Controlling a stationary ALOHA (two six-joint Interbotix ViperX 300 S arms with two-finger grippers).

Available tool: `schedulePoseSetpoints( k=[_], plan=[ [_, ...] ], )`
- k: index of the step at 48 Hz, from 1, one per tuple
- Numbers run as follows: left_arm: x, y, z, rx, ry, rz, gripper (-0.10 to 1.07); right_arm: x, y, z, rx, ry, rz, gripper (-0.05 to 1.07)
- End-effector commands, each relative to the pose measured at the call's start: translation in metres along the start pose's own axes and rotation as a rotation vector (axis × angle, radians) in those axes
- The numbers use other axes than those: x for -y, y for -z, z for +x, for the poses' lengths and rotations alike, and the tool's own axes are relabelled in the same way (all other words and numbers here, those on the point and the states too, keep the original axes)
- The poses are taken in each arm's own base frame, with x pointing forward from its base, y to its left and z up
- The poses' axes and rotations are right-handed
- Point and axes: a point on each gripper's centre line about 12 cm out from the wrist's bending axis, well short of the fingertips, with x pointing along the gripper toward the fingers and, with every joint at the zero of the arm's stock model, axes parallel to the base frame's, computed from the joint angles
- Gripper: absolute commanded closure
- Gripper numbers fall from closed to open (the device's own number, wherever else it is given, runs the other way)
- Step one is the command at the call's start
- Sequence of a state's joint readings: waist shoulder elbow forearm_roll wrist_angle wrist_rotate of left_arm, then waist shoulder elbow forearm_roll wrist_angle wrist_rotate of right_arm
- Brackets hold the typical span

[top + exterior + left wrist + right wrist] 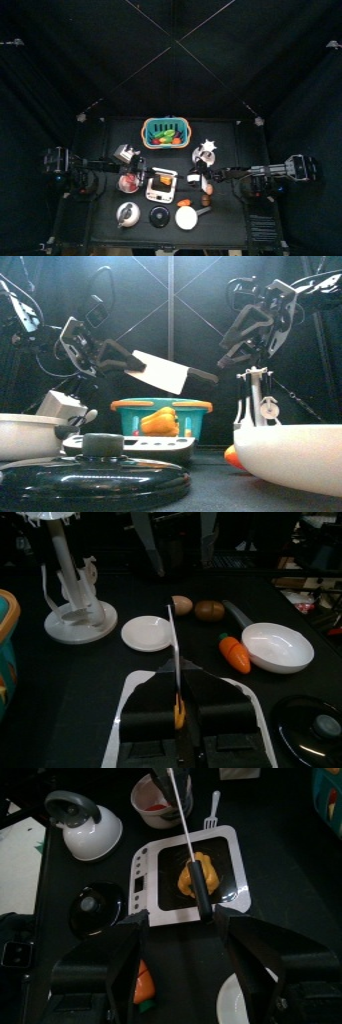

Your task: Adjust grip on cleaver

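Observation:
The cleaver [160, 371] hangs in the air above the table's middle, its white blade tilted and its black handle [201, 377] pointing right. My left gripper [115, 359] is shut on the blade. In the left wrist view the blade [174, 662] rises edge-on from between the jaws of the left gripper [181, 699]. My right gripper [231, 352] is open beside the handle's end. In the right wrist view the right gripper [201, 928] has its jaws spread wide on either side of the handle [199, 880], apart from it.
Under the cleaver sits a white toy cooktop holding a yellow piece. Around it: a teal basket [160, 416], white utensil stand [257, 406], white bowl [278, 647], carrot [235, 654], small plate [147, 633], kettle [78, 823], black lid [87, 471].

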State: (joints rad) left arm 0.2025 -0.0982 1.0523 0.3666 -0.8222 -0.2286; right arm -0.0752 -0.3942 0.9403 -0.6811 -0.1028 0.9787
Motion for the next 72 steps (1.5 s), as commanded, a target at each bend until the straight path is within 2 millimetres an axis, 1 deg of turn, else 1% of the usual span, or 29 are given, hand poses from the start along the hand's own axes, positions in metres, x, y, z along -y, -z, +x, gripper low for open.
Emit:
schedulePoseSetpoints(
  k=[1,7,16,30,41,53,60,67,72],
  plan=[
    [0.001,-0.004,0.002,0.025,0.008,0.013,0.63,0.000,-0.010,0.001,0.026,0.000,0.010,0.14],
    [0.006,0.005,0.003,0.014,0.049,0.036,0.63,0.003,-0.006,0.009,-0.001,0.014,0.025,0.15],
    [0.009,0.015,0.005,0.035,0.089,0.035,0.63,0.005,-0.007,0.020,-0.021,0.031,0.022,0.15],
    [0.000,0.030,0.007,0.019,0.071,0.010,0.63,0.003,-0.009,0.041,-0.048,0.032,0.016,0.15],
    [-0.002,0.023,0.006,0.045,0.066,0.015,0.63,0.003,-0.005,0.052,-0.081,0.042,0.014,0.15],
    [-0.002,0.013,0.002,0.077,0.065,0.027,0.63,-0.002,-0.004,0.053,-0.092,0.042,0.011,0.15],
    [-0.003,0.012,0.002,0.078,0.062,0.027,0.63,-0.003,-0.001,0.054,-0.104,0.043,0.006,0.15],
    [-0.003,0.012,0.002,0.079,0.059,0.026,0.63,-0.003,0.002,0.056,-0.117,0.046,-0.001,0.17],
    [-0.004,0.012,0.002,0.079,0.056,0.025,0.63,-0.003,0.005,0.058,-0.125,0.047,-0.005,0.22]
  ],
)
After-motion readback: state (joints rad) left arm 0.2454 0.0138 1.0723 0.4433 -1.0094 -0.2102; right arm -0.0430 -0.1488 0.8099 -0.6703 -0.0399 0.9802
